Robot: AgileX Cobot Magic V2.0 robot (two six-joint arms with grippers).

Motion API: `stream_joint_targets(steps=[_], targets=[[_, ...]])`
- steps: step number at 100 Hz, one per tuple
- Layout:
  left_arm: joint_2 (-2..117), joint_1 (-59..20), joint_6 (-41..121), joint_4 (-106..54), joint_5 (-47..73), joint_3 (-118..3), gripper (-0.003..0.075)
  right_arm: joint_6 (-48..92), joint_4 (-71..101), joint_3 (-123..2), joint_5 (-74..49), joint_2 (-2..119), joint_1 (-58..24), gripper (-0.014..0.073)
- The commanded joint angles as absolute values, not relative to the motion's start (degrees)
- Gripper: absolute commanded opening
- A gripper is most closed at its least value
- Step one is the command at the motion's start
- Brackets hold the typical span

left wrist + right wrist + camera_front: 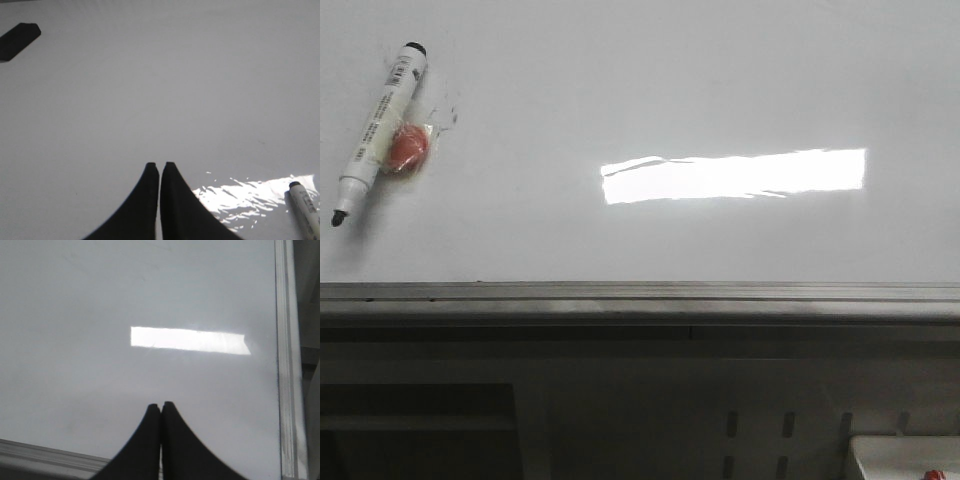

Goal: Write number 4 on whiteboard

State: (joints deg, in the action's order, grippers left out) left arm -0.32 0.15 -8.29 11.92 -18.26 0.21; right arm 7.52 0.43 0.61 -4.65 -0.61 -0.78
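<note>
The whiteboard [620, 90] fills the front view, glossy white with a bright rectangular reflection and a grey rail along its near edge. No number 4 shows on it. A white marker [378, 130] with a black tip lies uncapped at the far left, resting on a small red-orange lump [406, 147]. The marker's end [306, 207] also shows in the left wrist view. Neither gripper appears in the front view. My left gripper [160, 164] hangs shut and empty over bare board. My right gripper [160, 404] is shut and empty near the board's corner.
A grey metal rail [640, 297] borders the board's near edge, and a side rail [287, 365] shows in the right wrist view. Below it stands a grey perforated cabinet [760, 420]. A black flat object [17, 41] lies on the board in the left wrist view.
</note>
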Motion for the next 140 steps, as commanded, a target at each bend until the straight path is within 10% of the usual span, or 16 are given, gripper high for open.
stream_joint_targets(steps=[1,73,98,140], targets=[[-1.8,0.2,-8.7,11.5,-26.6,2.2,-0.002,7.6,1.3,1.9,-1.0,-1.5,-0.3,-0.0055],[13.7,0.2,-9.3,8.2,12.4,-18.1,-0.0014,7.6,8.6,-16.1,-12.2,22.5,-0.3,-0.0055],[20.0,0.2,-8.0,7.1,1.0,-17.7,0.0423,7.6,8.6,-16.4,-10.5,27.2,-0.3,-0.0055],[37.0,-21.6,-8.6,5.7,-12.1,-17.5,0.0441,7.6,8.6,-16.4,-10.9,27.7,-0.3,-0.0055]])
